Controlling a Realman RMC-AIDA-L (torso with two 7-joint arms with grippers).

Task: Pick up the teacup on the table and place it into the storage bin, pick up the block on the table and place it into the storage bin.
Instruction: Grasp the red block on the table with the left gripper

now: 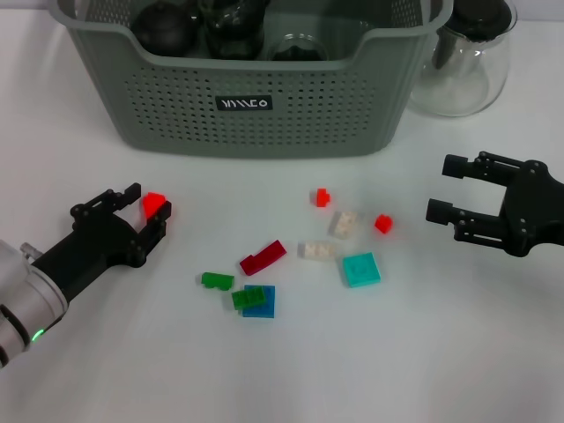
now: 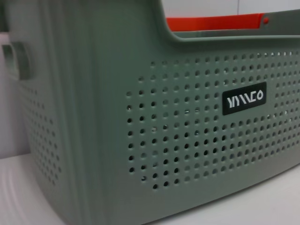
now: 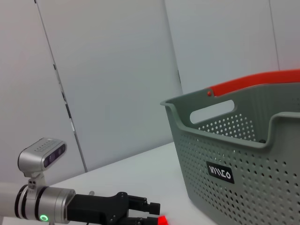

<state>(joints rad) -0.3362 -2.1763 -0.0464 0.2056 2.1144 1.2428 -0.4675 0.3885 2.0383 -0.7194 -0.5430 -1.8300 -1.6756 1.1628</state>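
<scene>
The storage bin (image 1: pixel 264 106) was cut off by the top edge of the head view, so its back rim and most of its inside went unseen. The dark rounded things (image 1: pixel 167 31) inside it were too shadowed and cropped to name. Just beside the bin, the glass carafe (image 1: pixel 463 66) lost a little of its lid to the same edge. In the left wrist view the bin (image 2: pixel 154 140) overran the frame, and the orange strip (image 2: pixel 213 22) behind its rim was mostly hidden. In the right wrist view the small red piece (image 3: pixel 162 220) near the bin's foot was cropped.
</scene>
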